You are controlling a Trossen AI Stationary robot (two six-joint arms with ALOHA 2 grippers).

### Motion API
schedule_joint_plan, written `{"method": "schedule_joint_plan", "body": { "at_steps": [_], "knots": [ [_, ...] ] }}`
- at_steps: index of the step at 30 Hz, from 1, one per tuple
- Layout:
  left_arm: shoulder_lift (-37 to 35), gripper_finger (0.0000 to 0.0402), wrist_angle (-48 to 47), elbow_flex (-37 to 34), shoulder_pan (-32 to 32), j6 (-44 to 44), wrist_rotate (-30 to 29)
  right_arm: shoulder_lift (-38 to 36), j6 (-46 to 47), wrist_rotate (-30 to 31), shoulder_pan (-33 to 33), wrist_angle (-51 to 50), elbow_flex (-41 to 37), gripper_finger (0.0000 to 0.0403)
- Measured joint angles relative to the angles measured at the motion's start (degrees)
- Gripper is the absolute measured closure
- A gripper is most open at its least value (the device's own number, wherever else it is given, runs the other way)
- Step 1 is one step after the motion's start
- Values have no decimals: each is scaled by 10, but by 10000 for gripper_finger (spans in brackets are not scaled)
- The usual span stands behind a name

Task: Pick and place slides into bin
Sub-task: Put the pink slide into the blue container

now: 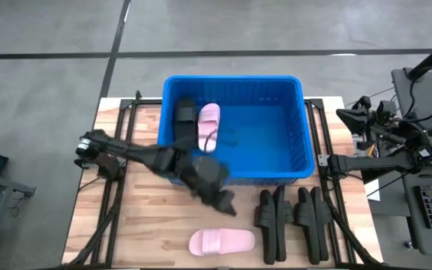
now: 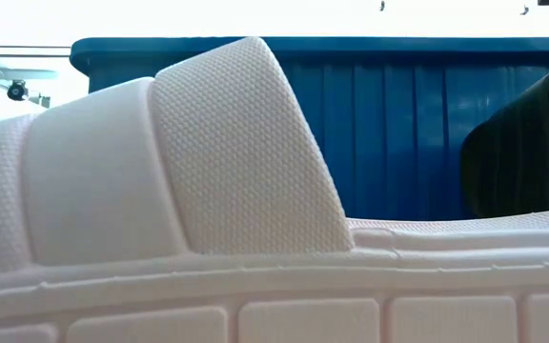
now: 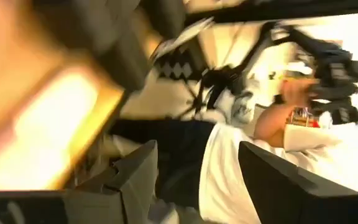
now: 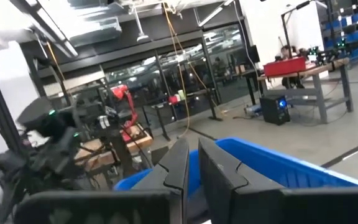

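Observation:
The blue bin [image 1: 235, 131] stands at the table's far middle and holds one pale pink slide [image 1: 208, 126] and one black slide [image 1: 184, 120]. A second pink slide [image 1: 222, 241] lies flat on the table near the front edge and fills the low view [image 2: 208, 162]. Several black slides [image 1: 291, 217] stand on edge in a row to its right. My left gripper [image 1: 225, 199] hangs open and empty [image 3: 197, 186] over the table, between the bin's near wall and the pink slide. My right gripper [image 1: 352, 114] waits shut [image 4: 192, 165] at the table's right, off the bin's right side.
Dark arm frames [image 1: 118, 172] run along the table's left and right sides. A person in a white shirt [image 3: 229, 168] shows beyond the table in the left wrist view. Bare wood lies left of the pink slide [image 1: 141, 232].

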Motion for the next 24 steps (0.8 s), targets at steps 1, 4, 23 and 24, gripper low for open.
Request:
{"method": "schedule_joint_plan", "body": {
  "at_steps": [1,4,23,24],
  "knots": [
    [0,192,-4,-9,-11,-36,-2,0,-7,0,0,0,0,374],
    [8,192,-2,-41,-35,-142,-15,0,-24,0,0,-2,0,374],
    [146,192,-9,-62,-72,-317,-78,0,-23,0,0,-15,0,374],
    [155,192,-3,-58,-72,-317,-78,0,-21,0,0,-19,0,374]
  ]
}}
